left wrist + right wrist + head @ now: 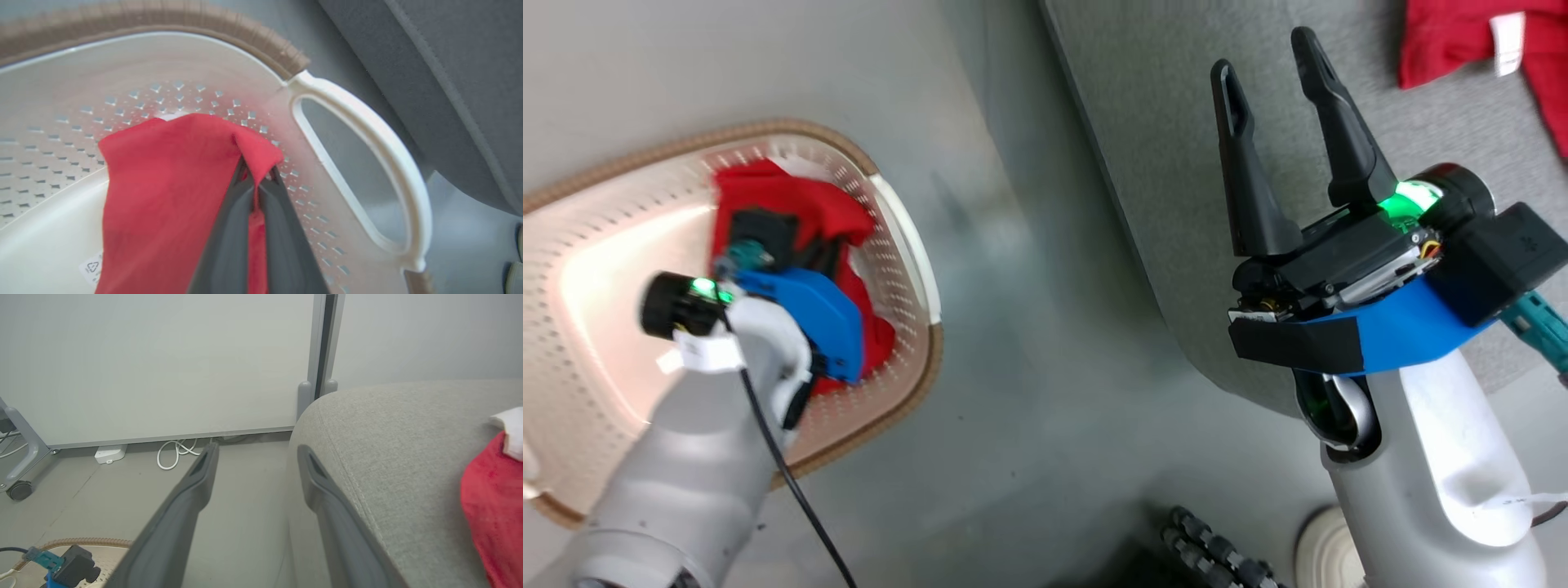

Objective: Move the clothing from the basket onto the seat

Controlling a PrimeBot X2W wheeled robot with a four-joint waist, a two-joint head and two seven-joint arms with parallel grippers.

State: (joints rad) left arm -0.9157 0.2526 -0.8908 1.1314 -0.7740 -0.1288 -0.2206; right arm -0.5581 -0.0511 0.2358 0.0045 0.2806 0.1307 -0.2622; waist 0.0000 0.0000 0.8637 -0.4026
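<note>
On the smooth grey floor (1029,327), the basket (915,384) is sitting near the grey seat (1176,122). Inside it, the left end effector (257,175) is clamping a fold of a red garment (163,196). The right end effector (1264,53) is hovering open above the seat's edge, and a second red garment (1445,41) is lying on the seat. A pale wall panel (163,363) is standing behind, a white cable (175,451) coiling at its foot.

Pale arm (1421,457), blue-bracketed dark right gripper (1264,54)
</note>
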